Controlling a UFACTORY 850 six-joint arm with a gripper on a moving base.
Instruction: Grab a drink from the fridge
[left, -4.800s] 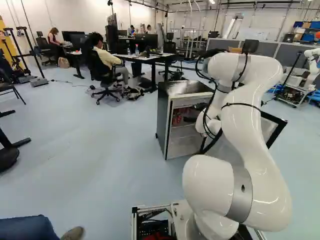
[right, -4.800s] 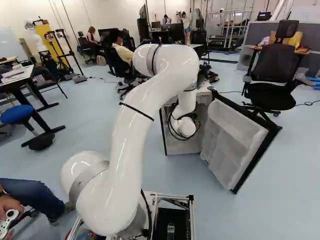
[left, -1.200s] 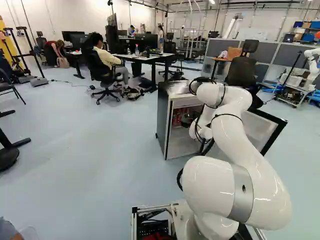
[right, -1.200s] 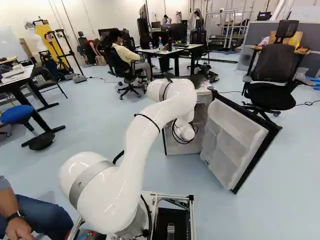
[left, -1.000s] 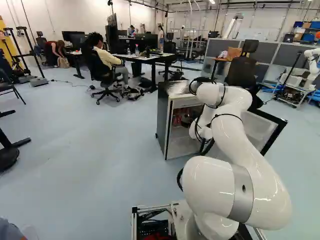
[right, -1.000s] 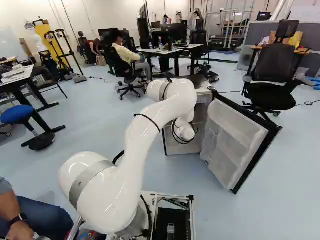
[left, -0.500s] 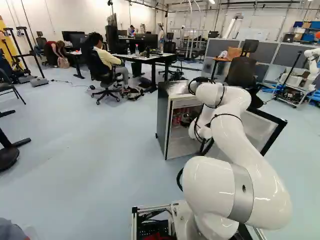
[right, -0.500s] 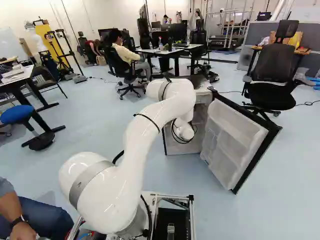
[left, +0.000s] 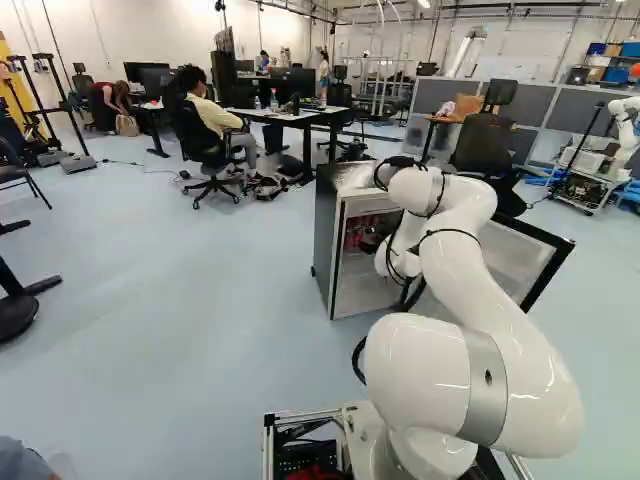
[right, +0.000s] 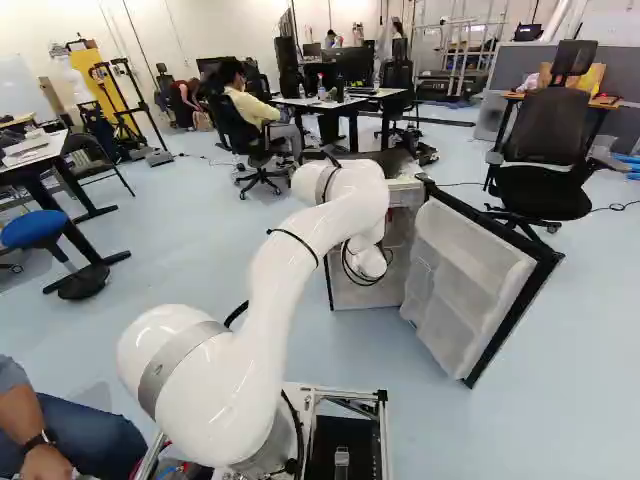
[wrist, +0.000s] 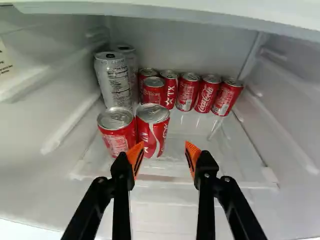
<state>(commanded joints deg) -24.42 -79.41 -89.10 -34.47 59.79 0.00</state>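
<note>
Red can (wrist: 154, 132), probably the target, stands upright ahead of the half-open, empty gripper (wrist: 164, 152) but nearer one finger's line, calling for a sideways shift, beside another red can (wrist: 118, 134) inside the fridge (left: 325, 240), with silver cans (wrist: 113, 82) and smaller red cans (wrist: 187, 92) farther in.

In the fridge (left: 325, 240), on a shelf (wrist: 187, 131), two near cans (wrist: 152, 130) stood before tall cans (wrist: 114, 80), with small cans (wrist: 187, 92) beside those.
</note>
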